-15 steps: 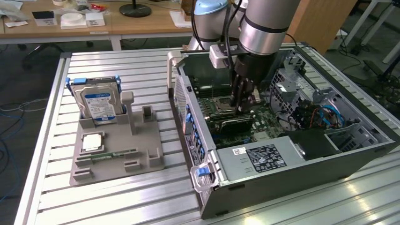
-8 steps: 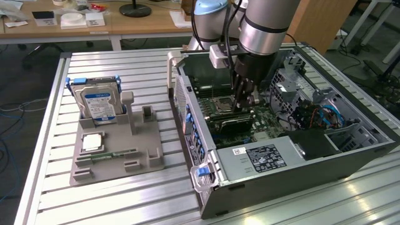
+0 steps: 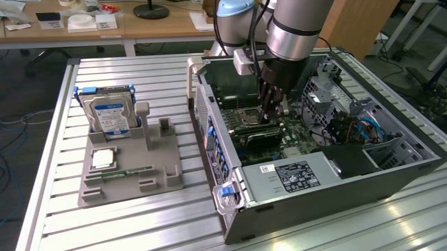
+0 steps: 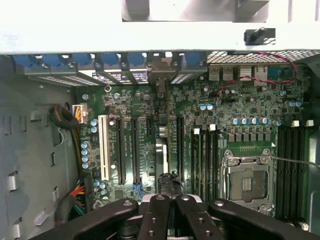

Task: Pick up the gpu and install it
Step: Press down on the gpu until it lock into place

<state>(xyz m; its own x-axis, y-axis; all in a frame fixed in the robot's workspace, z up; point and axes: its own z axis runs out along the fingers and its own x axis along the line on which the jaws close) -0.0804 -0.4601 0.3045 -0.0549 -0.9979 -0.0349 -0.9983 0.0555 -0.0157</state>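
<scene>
The gpu (image 3: 260,138) stands on edge over the motherboard inside the open computer case (image 3: 328,204), its dark board and black cooler facing the exterior view's front. My gripper (image 3: 269,117) reaches straight down into the case and is shut on nothing. In the wrist view the gpu (image 4: 161,155) shows edge-on as a thin strip in line with the expansion slots (image 4: 135,150), and its far end reaches the rear bracket openings. The gripper (image 4: 170,200) has its black fingers (image 4: 152,217) drawn together over the card.
A grey fixture (image 3: 164,180) on the slatted table at the exterior view's left holds a hard drive (image 3: 110,115) with a blue-white label and a green memory stick (image 3: 129,171). Inside the case are a CPU socket (image 4: 247,177), a power supply (image 3: 293,175) and cable bundles (image 3: 353,130).
</scene>
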